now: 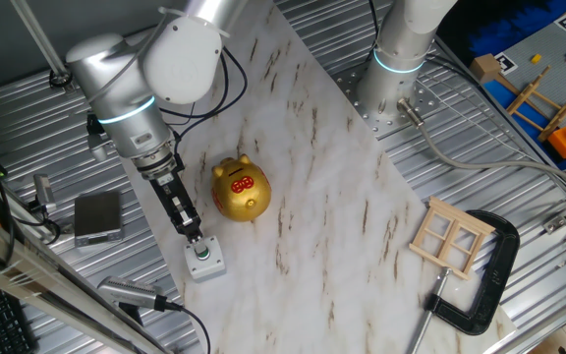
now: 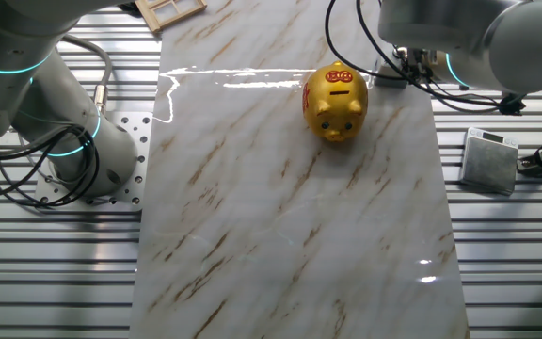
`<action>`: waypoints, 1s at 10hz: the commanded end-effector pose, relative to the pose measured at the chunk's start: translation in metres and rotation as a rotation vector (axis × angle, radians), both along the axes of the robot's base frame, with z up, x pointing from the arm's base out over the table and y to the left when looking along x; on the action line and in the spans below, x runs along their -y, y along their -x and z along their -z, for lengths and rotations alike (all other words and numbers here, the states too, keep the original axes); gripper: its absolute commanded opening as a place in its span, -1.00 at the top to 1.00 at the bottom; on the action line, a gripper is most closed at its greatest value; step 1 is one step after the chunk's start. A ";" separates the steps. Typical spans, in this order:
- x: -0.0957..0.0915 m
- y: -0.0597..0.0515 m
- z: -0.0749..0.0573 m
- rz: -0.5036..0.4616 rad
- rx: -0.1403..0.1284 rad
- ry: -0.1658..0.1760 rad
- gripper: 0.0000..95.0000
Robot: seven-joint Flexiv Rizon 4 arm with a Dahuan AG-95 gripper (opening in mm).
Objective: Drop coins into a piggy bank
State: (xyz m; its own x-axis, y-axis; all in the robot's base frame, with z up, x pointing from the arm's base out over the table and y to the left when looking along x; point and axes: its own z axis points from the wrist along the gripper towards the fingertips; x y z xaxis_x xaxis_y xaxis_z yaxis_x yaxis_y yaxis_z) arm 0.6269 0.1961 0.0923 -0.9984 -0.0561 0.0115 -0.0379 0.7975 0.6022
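A gold piggy bank [image 1: 240, 190] stands upright on a marble-patterned worktop [image 1: 342, 216], its dark coin slot and red markings facing up, in the half of the slab nearest the working arm. Seen from the other fixed view, the pig [image 2: 335, 102] sits a little right of the slab's middle, well short of its far edge, snout turned toward the camera.

Just beside the pig, the arm's gripper [image 1: 195, 236] points down over a small grey box with a green button [image 1: 204, 258], which rests at the worktop's edge. The fingertips sit right at the button; they look drawn close together, though whether they pinch anything cannot be told. No coin can be made out in either view.

Off the slab, on the ribbed metal table [image 1: 519, 187], lie a small wooden window frame [image 1: 451, 237] overlapping the worktop's corner, a black C-clamp [image 1: 484, 285] beside it, and a flat grey block [image 1: 98, 216] on the other side of the arm. A second arm's base [image 1: 393, 84] is bolted near the worktop's far edge
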 end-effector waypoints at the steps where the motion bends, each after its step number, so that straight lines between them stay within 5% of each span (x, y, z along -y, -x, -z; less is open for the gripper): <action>1: 0.000 0.000 0.001 -0.001 0.001 0.001 0.60; 10: -0.002 0.001 0.003 0.001 0.002 0.003 0.60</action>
